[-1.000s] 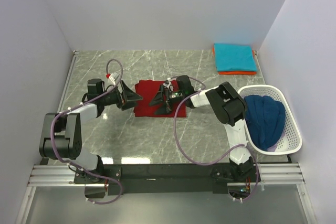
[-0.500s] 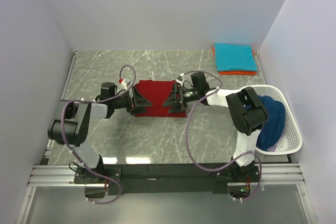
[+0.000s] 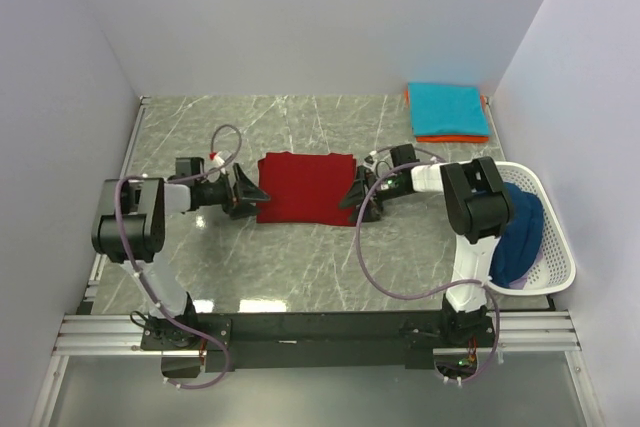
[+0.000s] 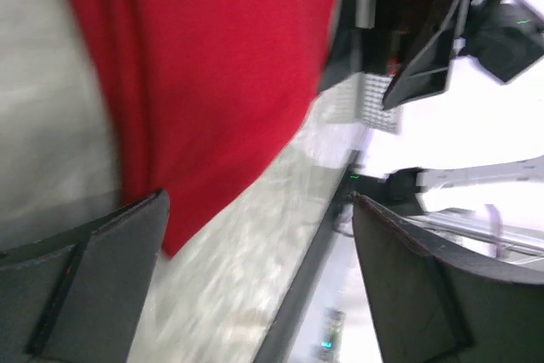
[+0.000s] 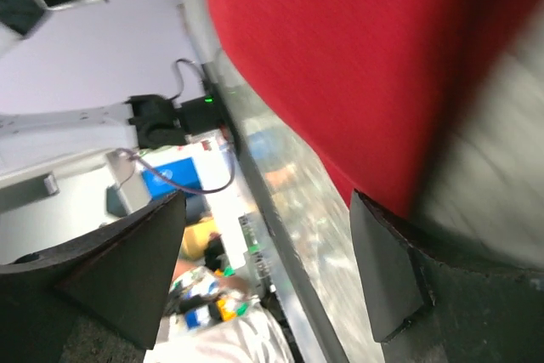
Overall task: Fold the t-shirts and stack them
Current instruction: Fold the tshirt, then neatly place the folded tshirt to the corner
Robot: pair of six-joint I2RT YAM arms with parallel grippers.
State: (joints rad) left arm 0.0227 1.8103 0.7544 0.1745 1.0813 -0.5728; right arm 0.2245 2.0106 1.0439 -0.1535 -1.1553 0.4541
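Note:
A dark red t-shirt (image 3: pixel 305 188) lies folded flat in the middle of the table. It fills the top of the left wrist view (image 4: pixel 212 65) and of the right wrist view (image 5: pixel 357 65). My left gripper (image 3: pixel 250 194) is open and empty just off the shirt's left edge, low over the table (image 4: pixel 255 269). My right gripper (image 3: pixel 357 197) is open and empty just off the shirt's right edge (image 5: pixel 263 269). A folded teal t-shirt (image 3: pixel 447 107) lies on an orange t-shirt (image 3: pixel 450 138) at the back right. A navy blue t-shirt (image 3: pixel 518 232) is bunched in the basket.
The white mesh basket (image 3: pixel 560 252) stands at the right edge beside the right arm. Pale walls close in the left, back and right sides. The table's front rail (image 3: pixel 320 327) carries both arm bases.
The right gripper has drawn outward off the red shirt, to the right, and the left one has dropped lower at the shirt's left edge. The shirt now lies flat and uncovered.

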